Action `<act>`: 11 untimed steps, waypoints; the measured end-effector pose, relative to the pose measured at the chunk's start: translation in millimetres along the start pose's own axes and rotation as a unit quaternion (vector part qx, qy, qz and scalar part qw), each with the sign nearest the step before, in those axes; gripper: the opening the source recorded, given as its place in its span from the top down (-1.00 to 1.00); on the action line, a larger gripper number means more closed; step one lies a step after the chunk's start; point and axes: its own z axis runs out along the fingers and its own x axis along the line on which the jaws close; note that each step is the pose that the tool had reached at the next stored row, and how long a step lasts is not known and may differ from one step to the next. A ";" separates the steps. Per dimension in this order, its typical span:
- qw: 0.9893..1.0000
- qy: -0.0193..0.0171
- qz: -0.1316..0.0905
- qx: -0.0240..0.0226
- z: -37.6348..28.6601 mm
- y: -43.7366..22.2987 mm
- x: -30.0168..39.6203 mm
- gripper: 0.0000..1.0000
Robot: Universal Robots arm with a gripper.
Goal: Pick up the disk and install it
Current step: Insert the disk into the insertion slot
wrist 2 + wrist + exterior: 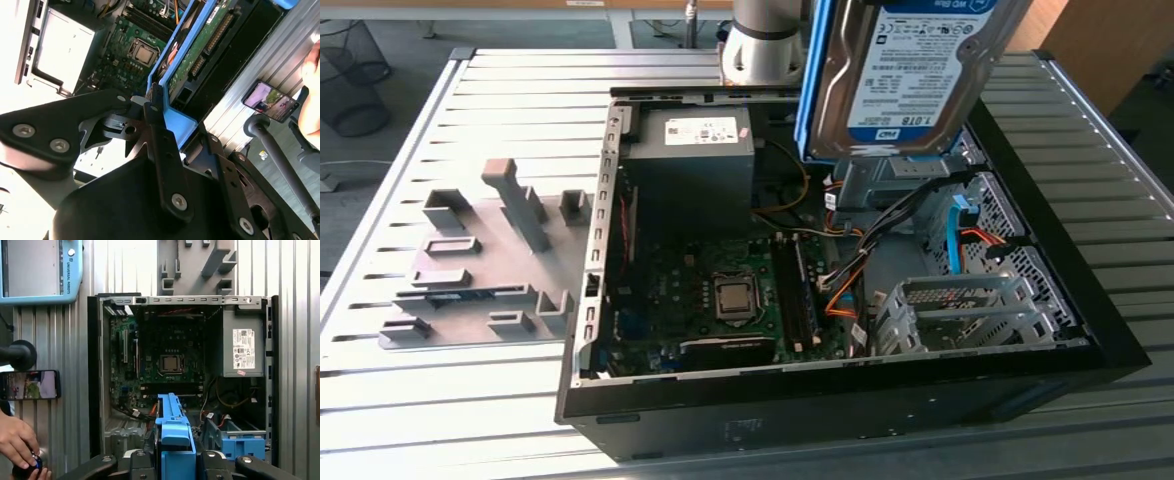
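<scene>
The open computer case (pixel 854 400) lies on a slatted metal tabletop (pixel 520 400). Its black wall is close to the near edge, toward the exterior view's right. Bare slats run along that edge, and a grey fixture plate (pixel 480 260) takes the left half.

Inside the case, a grey metal bay (pixel 961 310) comes first, then the circuit board (pixel 720 290), then the power supply box (pixel 687 150) toward the far edge.

Over the case's far right corner the hand (pixel 172 120) is clamped on the disk (pixel 907 70), gripping its blue frame. The disk hangs in the air, nearly upright, silver, with its white-and-blue label facing the exterior view. Its lower edge seems just clear of the blue bracket (pixel 901 175), but I can't tell for sure.

Beyond the far edge are floor and a wire bin (pixel 347 70).
</scene>
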 end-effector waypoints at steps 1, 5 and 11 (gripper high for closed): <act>1.000 0.000 0.000 0.000 0.9 -0.3 2.1 0.25; 1.000 0.000 0.000 0.000 3.6 -0.9 12.3 0.25; 1.000 0.000 0.000 0.000 8.0 -2.1 26.8 0.25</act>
